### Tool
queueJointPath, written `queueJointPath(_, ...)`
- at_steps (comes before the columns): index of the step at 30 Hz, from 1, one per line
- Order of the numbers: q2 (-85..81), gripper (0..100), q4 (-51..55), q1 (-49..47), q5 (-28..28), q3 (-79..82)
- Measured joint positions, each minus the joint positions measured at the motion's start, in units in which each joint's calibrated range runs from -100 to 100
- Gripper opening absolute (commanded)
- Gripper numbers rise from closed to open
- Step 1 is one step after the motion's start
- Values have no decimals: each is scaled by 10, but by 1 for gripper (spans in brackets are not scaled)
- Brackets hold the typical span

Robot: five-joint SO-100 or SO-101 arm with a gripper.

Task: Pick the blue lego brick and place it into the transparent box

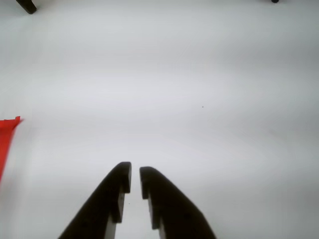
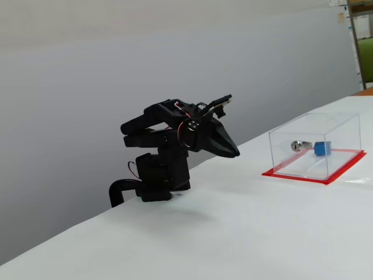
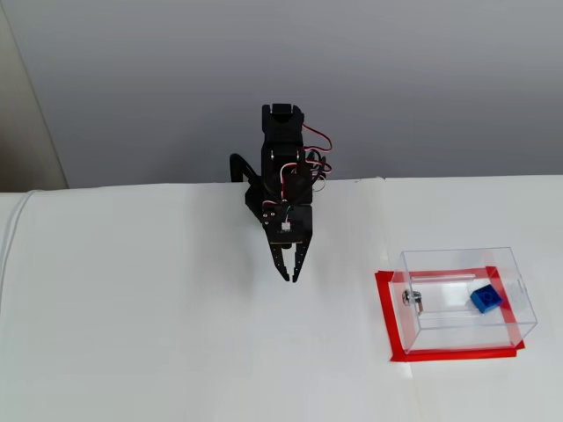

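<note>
My gripper (image 1: 135,175) is almost closed, with only a thin gap between its fingers, and it holds nothing. It hangs over the bare white table (image 3: 158,334). Off to the right in a fixed view sits the box (image 3: 462,299). The brick (image 3: 485,299) is inside it, near a silver piece (image 3: 414,300).
</note>
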Motion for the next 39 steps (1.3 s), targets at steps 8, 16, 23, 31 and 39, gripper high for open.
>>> queueJointPath(8, -58, 2, 0, 1, 23, 87)
queueJointPath(16, -77, 2, 0, 21, 18, 131)
queueJointPath(23, -79, 2, 0, 21, 18, 152)
queueJointPath(31, -79, 2, 0, 30, 0, 153)
queueJointPath(39, -79, 2, 39, 42, 4, 153)
